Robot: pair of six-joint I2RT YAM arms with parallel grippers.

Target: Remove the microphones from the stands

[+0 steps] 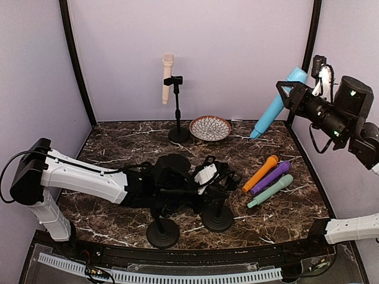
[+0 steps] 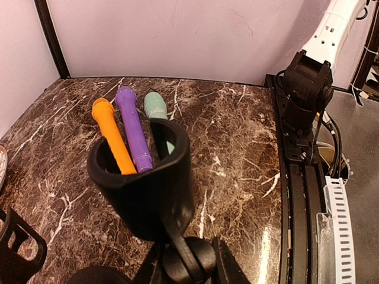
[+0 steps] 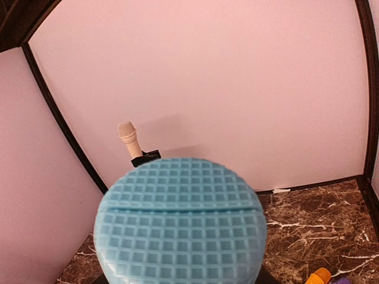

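Observation:
My right gripper (image 1: 291,93) is raised at the upper right, shut on a light blue microphone (image 1: 275,107) that slants down to the left, clear of any stand. Its gridded head (image 3: 180,222) fills the right wrist view and hides the fingers. My left gripper (image 2: 189,263) is low over the table's middle, shut on the joint knob of a black stand (image 1: 218,218). That stand's clip (image 2: 142,177) is empty. At the back, a cream microphone (image 1: 167,77) sits upright in another stand (image 1: 177,112).
Orange (image 1: 260,173), purple (image 1: 270,177) and teal (image 1: 270,190) microphones lie side by side right of centre. A patterned bowl (image 1: 210,127) sits near the back wall. A further black stand base (image 1: 163,232) rests by the front edge.

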